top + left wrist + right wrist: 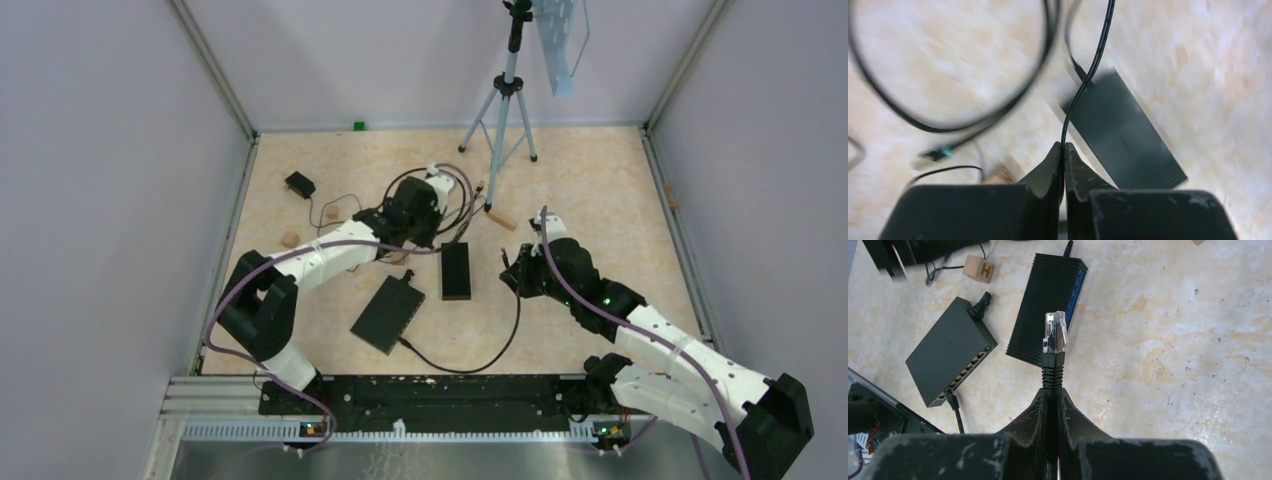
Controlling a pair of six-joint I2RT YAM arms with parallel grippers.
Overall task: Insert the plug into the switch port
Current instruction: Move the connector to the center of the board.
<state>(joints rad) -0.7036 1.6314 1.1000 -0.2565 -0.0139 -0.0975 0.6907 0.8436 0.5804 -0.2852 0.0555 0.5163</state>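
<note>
Right wrist view: right gripper [1052, 392] clamped on boot of clear RJ45 plug [1054, 330]. Plug axis points ahead at black ribbed switch box [1040, 305], close by; blue port face [1076, 290] along box's right side. Left gripper [1064, 150] pinched together on thin black cable [1089, 70].

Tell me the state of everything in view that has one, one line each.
Left gripper: jaws shut on thin black cable.
Right gripper: jaws shut on black cable boot.
Clear plastic plug: held upright, not inserted.
Ribbed black switch box: lying flat, untouched.
Flat black port-row switch: one cable plugged in.
</note>
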